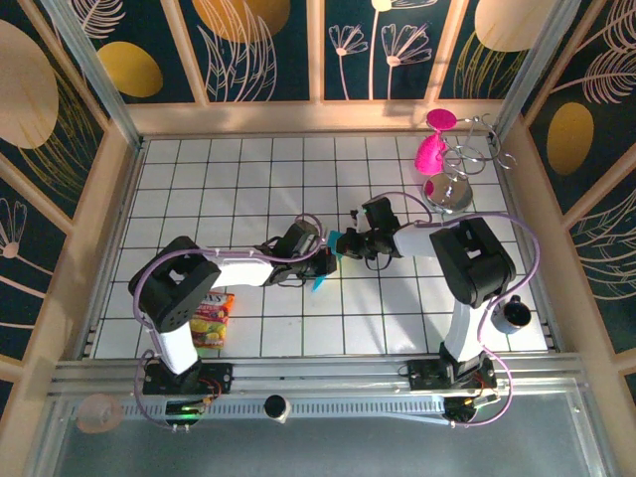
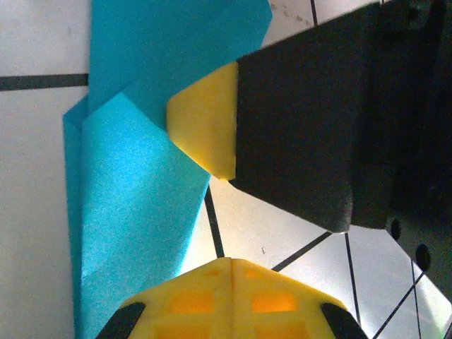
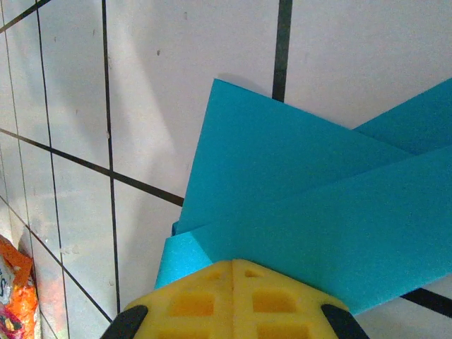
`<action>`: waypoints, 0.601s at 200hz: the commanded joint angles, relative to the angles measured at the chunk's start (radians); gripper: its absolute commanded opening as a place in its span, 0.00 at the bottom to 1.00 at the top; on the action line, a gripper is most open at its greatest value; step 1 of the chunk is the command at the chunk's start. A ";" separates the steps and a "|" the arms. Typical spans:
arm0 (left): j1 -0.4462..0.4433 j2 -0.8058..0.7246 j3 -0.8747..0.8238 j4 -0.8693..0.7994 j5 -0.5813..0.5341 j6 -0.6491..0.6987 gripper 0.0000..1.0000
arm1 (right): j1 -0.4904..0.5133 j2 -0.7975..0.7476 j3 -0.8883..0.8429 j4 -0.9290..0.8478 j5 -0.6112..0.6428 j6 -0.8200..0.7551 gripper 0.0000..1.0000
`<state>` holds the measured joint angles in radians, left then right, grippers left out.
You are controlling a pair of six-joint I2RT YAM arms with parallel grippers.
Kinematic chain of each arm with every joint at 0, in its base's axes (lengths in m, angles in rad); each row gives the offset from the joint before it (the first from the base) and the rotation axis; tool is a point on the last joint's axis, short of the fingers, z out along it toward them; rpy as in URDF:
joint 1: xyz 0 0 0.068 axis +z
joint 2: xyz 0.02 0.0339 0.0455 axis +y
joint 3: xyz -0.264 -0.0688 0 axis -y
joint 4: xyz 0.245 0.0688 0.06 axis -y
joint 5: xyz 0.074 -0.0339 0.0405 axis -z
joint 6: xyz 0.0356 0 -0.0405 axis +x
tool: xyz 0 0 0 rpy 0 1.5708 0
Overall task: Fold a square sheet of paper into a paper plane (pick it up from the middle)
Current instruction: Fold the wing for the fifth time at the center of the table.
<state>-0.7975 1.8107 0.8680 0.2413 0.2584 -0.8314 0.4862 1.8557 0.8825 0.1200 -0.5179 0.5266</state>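
Top external: my left claw (image 1: 320, 260) and right claw (image 1: 348, 242) meet nose to nose over the middle of the table (image 1: 248, 179). The blue paper (image 1: 319, 283) is between them, one corner pointing toward the near side. Snack packet (image 1: 212, 320) near left and pink goblets (image 1: 434, 149) far right are well apart from us, so no collision worry.

Left wrist: left claw (image 2: 232, 263) has its jaws together. The part-folded paper (image 2: 134, 212) enters only at the left edge of my tips, so the bite looks shallow. One of the right claw's pads (image 2: 203, 120) sits on the same sheet just beyond. Risk: any tug from the right slides the sheet out of my left pinch.

Right wrist: right claw (image 3: 233, 263) is clamped on layered paper (image 3: 304, 205), flaps fanned, not flush. Risk: creasing now locks in a skewed fold. Opposing pulls this close together could tear the thin sheet. It casts a shadow on the tiles, but I judge it still resting on them; a slip means a regrasp, not a drop.
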 commanded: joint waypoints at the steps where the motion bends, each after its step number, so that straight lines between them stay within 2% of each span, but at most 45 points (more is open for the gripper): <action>1: 0.006 0.039 0.031 -0.001 0.022 0.029 0.02 | 0.001 0.047 0.003 -0.095 0.032 -0.031 0.01; 49: 0.007 0.052 -0.008 -0.009 -0.009 0.024 0.00 | -0.006 0.063 0.013 -0.120 0.037 -0.048 0.00; 92: 0.006 0.005 -0.133 0.058 0.055 -0.006 0.00 | -0.018 0.094 0.035 -0.154 0.057 -0.075 0.00; 120: 0.006 -0.042 -0.204 0.032 0.103 -0.004 0.00 | -0.024 0.106 0.052 -0.169 0.065 -0.086 0.00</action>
<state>-0.7914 1.8015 0.7387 0.3538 0.2901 -0.8246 0.4782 1.8915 0.9382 0.0601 -0.5526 0.4793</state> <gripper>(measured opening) 0.044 0.051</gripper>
